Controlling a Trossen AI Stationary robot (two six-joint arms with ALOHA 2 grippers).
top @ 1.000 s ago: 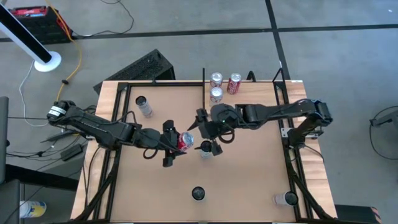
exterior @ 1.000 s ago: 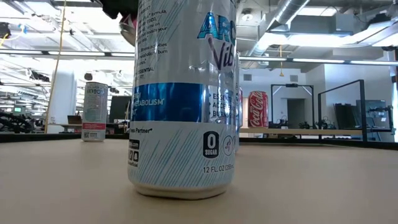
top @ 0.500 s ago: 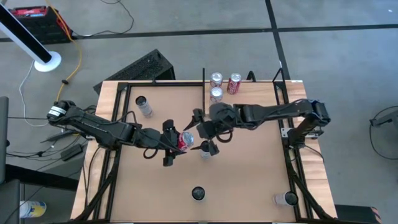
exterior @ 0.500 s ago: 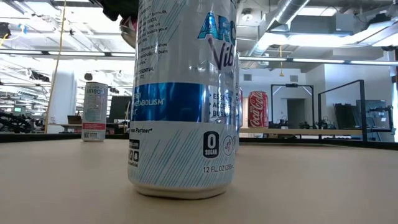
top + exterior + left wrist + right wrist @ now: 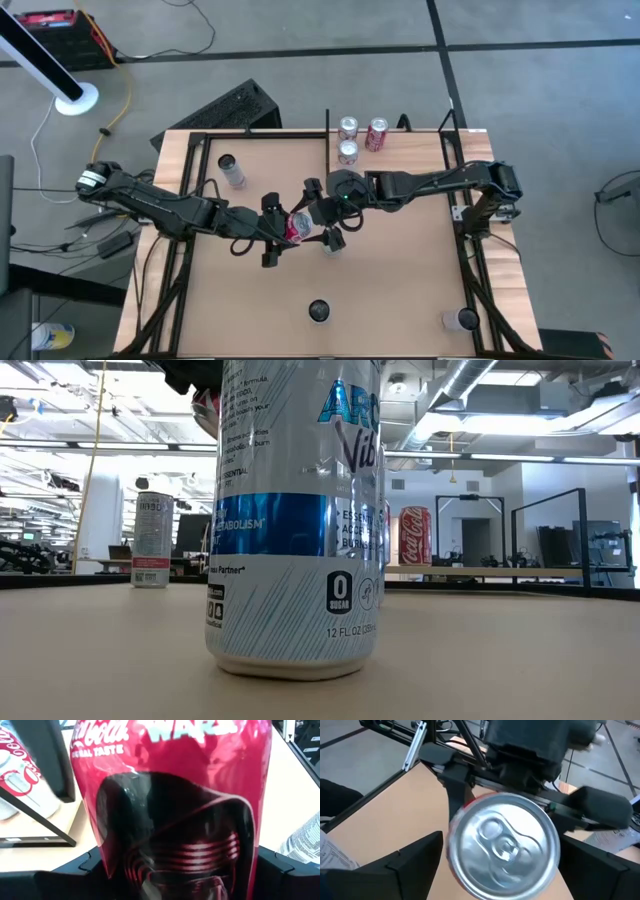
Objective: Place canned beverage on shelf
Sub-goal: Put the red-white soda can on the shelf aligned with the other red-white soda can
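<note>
- Left gripper [image 5: 283, 232], mid-table: fingers clamped on either side of a red cola can printed with a dark masked figure [image 5: 175, 805]. The can is held off the tan tabletop [image 5: 400, 280], tilted, its silver lid [image 5: 504, 845] turned up and toward the right arm.
- Right gripper [image 5: 322, 212]: just beside that lid, fingers spread wide to either side of the can's end, nothing in them. In the right wrist view the lid fills the gap between the two dark fingers [image 5: 405, 865].
- Step in hand, as I judge it: a handover, left arm to right. The can is not yet passed.
- Next move calls for the right fingers to close squarely on the can body before the left lets go; a grip too near the rim could slip.
- Just beside the grippers stands a white-and-blue striped drink can [image 5: 295, 520], upright on the table; the swing away should clear it.
- Light-wood shelf plank with black rods [image 5: 420, 135] sits at the far edge, well apart from the held can. Three cans already stand there: two silver-topped [image 5: 348, 127], one red [image 5: 377, 134].
- Free space on the plank appears to lie on the right arm's side of those cans.
</note>
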